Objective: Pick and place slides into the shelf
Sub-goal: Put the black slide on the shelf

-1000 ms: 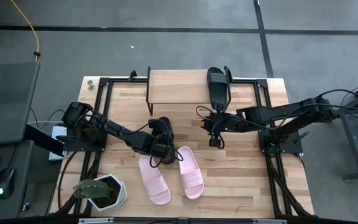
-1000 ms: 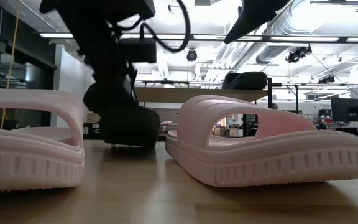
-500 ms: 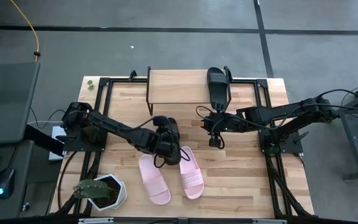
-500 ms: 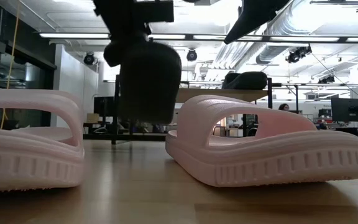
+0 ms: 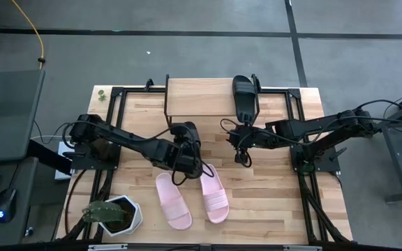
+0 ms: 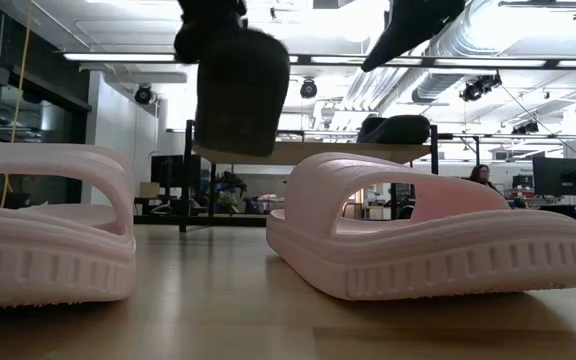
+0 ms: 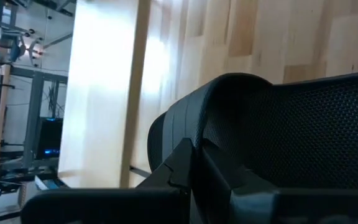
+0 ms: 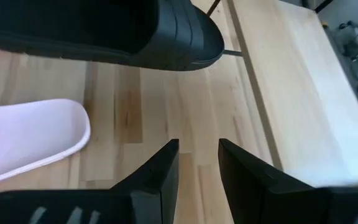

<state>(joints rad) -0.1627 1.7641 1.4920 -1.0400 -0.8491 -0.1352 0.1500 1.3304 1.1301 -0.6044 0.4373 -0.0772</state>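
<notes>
My left gripper [image 5: 184, 148] is shut on a black slide [image 6: 240, 92], which hangs high above the table in front of the shelf [image 5: 201, 97]. The shelf is a light board on thin black legs at the table's far edge. A second black slide [image 5: 245, 96] lies flat on the board's right end. Two pale pink slides [image 5: 173, 201] [image 5: 213, 193] rest sole-down side by side near the table's near edge. My right gripper [image 8: 197, 158] is open and hovers over bare wood right of the held slide, touching nothing. My left gripper holds the black slide at its ribbed strap [image 7: 178, 127], one dark finger [image 7: 185, 167] lying against the strap's edge. The fingers come from above, pointing down. The slide hangs below them, lifted clear of the table. The other finger shows too, closed on the same edge.
A potted plant [image 5: 112, 213] stands at the table's near left corner. Black frame rails [image 5: 114, 125] run along the table's left and right sides. Bare wood lies between the pink slides and the shelf. A person shows far off in the room [image 6: 483, 178].
My left gripper has risen and moved toward the table's far edge and the shelf, carrying the black slide. The slide stood low at the table a second ago and now hangs well above it. The right arm and the pink slides have kept still.
</notes>
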